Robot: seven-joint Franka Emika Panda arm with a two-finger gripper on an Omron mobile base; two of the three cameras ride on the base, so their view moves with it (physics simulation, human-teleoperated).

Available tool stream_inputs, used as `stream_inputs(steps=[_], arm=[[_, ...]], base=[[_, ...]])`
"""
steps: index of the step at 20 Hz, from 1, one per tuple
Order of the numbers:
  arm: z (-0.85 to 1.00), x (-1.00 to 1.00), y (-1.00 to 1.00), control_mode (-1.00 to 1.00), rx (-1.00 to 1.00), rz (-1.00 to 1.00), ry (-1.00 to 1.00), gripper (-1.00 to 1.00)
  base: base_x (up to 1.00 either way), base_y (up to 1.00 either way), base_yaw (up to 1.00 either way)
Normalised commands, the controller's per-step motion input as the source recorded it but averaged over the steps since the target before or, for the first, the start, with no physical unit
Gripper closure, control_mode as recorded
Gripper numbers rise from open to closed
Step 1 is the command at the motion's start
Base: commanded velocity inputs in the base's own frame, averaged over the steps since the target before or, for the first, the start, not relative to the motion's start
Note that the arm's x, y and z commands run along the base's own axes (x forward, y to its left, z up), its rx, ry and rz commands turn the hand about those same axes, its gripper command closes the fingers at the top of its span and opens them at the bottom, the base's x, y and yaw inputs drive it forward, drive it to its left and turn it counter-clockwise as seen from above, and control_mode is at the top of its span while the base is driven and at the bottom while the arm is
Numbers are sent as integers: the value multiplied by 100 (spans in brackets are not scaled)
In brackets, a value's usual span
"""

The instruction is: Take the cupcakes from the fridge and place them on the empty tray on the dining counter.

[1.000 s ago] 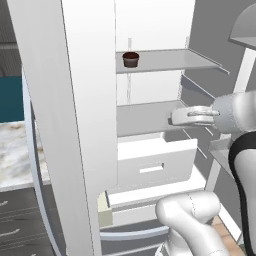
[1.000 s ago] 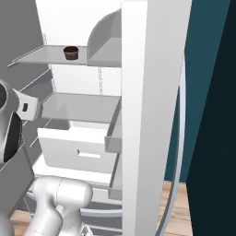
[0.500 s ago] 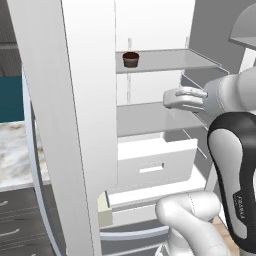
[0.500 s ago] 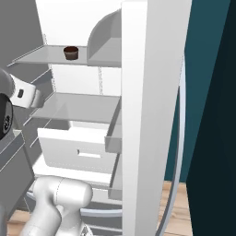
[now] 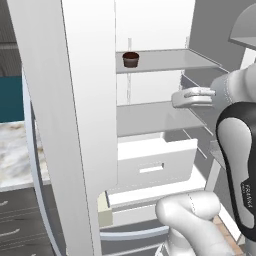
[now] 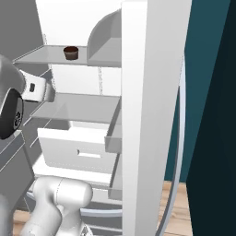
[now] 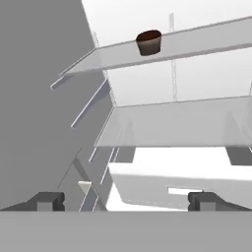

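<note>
One cupcake (image 5: pixel 130 59), dark brown and small, stands on the upper glass shelf of the open fridge (image 5: pixel 85 100). The right base view shows the same cupcake (image 6: pixel 70 52) near the shelf's front edge, past the white fridge (image 6: pixel 152 115) door. My gripper (image 5: pixel 180 98) hovers in front of the middle shelf, below and to the right of the cupcake. In the hand view the cupcake (image 7: pixel 148 42) sits high up, well beyond my gripper (image 7: pixel 125 202), whose fingertips (image 7: pixel 47 201) stand wide open with nothing between them. The tray and the dining counter are out of view.
A white drawer (image 5: pixel 155 160) juts forward under the middle shelf (image 7: pixel 182 123). Fridge doors flank the opening on both sides. A marble counter (image 5: pixel 15 150) with dark drawers lies left of the fridge. A dark teal wall (image 6: pixel 212 92) stands to the right.
My hand has risen from the height of the middle shelf to a little higher and gone slightly further in. The cupcake has not moved and the jaws stay open.
</note>
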Motion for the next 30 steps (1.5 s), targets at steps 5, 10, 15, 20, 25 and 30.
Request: stream_inputs(steps=[5,10,15,20,25,30], arm=[[9,3,0,-100,-29,13,-8,-100],[1,5,1,-100,-23,-3,-11,-100],[14,0,0,-100,-3,-7,-12,-100],[18,0,0,-100,1,0,-4,-100],[14,0,0,-100,8,0,0,-100],[1,0,0,-100,11,0,1,-100]], base=[[0,0,0],[0,0,0],[0,0,0],[0,0,0],[0,0,0],[0,0,0]])
